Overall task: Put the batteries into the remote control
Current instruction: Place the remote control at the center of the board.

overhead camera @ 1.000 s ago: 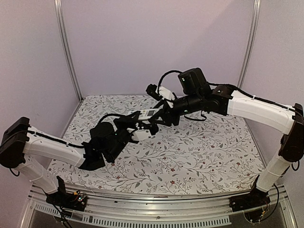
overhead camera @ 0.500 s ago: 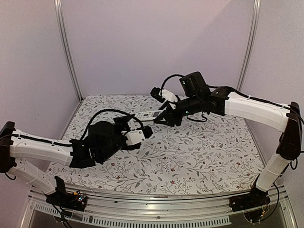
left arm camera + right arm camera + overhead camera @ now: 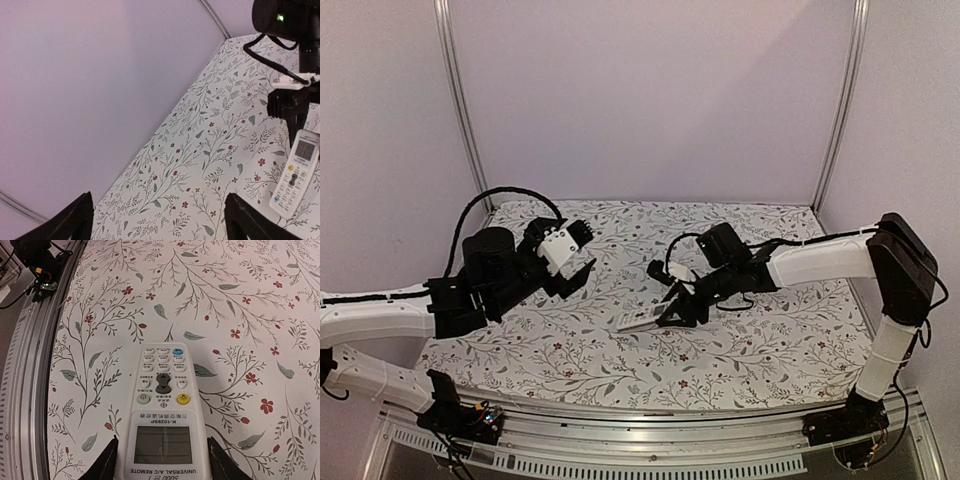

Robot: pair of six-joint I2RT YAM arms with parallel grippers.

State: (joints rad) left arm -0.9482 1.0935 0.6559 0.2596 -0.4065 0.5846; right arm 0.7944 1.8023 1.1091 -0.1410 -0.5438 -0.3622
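Seemingly for setting down, the remote control (image 3: 161, 390) is clamped face up at its screen end by the right gripper (image 3: 164, 460) over the tabletop (image 3: 750, 340) middle, with the left gripper (image 3: 157, 220) spread empty.

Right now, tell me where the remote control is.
In the top view the remote control is face up near the table's centre, its screen end gripped by the right hand, the left hand off to its left.
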